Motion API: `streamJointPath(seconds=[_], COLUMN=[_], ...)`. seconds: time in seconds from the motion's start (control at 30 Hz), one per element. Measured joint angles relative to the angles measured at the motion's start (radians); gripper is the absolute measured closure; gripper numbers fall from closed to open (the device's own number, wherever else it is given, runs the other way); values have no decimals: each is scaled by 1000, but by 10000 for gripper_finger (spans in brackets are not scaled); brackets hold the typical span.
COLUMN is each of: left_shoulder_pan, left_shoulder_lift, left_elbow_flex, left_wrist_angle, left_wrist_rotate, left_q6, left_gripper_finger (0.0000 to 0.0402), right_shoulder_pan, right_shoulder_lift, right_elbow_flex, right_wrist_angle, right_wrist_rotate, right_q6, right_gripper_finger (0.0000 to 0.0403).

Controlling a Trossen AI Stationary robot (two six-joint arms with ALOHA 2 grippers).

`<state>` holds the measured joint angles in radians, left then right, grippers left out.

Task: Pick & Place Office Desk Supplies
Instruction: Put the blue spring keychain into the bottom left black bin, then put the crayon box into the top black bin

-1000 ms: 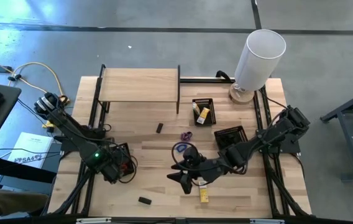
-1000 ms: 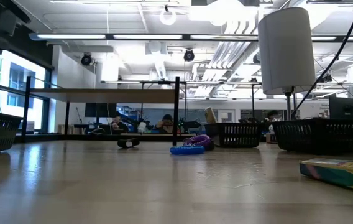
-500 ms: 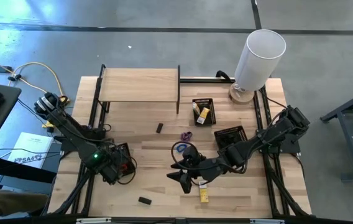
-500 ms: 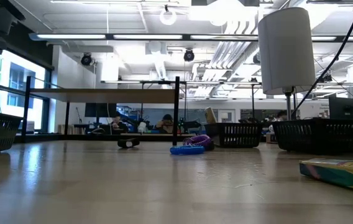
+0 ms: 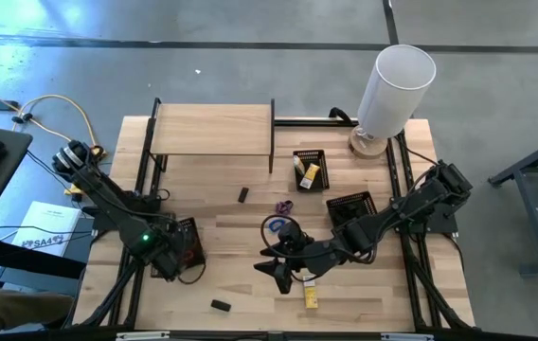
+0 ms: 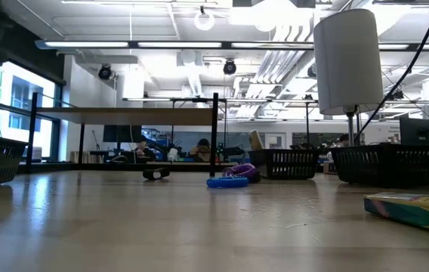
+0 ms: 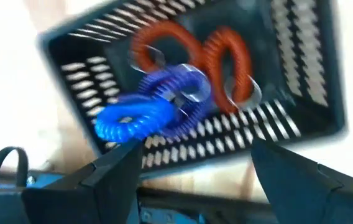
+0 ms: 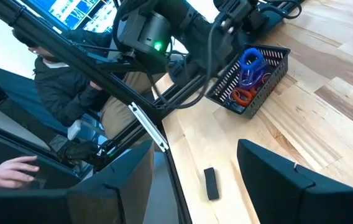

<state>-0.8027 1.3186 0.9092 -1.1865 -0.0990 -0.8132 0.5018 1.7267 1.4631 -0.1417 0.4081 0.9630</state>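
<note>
My left gripper (image 7: 195, 177) stands open, pointing down over the black mesh tray (image 5: 187, 244) at the table's left. In that tray lie two red loops (image 7: 226, 68), a purple loop (image 7: 183, 87) and a blue coiled loop (image 7: 133, 118); no finger touches them. My right gripper (image 8: 192, 186) hangs open above the middle of the table (image 5: 278, 270), slanting down toward the near left. A black block (image 8: 210, 183) lies on the wood beyond it. A purple loop (image 5: 283, 205), a dark blue loop (image 5: 274, 225), another black block (image 5: 243, 194) and a yellow packet (image 5: 312, 296) rest on the table.
A low wooden shelf (image 5: 212, 133) stands at the far left and a tall white cylinder (image 5: 397, 80) at the far right. Two more mesh trays (image 5: 309, 170) (image 5: 349, 208) sit right of centre, one holding yellow packets. A person (image 8: 52, 81) sits beyond the table's left edge.
My left gripper has turned a little about its own axis above the left tray, and shifted slightly. My right arm has kept still, and the loose things on the table lie where they were.
</note>
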Motion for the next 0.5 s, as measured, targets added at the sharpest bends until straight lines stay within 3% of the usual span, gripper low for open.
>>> streamJointPath(seconds=[0.17, 0.5], left_shoulder_pan=[-61, -75], left_shoulder_lift=[0, 0], left_elbow_flex=[0, 32], left_wrist_angle=[2, -7], left_wrist_rotate=[1, -26], left_q6=[86, -3], left_gripper_finger=[109, 109], right_shoulder_pan=[0, 0], right_shoulder_lift=[0, 0], right_elbow_flex=[0, 0], right_wrist_angle=[0, 0], right_wrist_rotate=[0, 0], right_q6=[0, 0], right_gripper_finger=[183, 183])
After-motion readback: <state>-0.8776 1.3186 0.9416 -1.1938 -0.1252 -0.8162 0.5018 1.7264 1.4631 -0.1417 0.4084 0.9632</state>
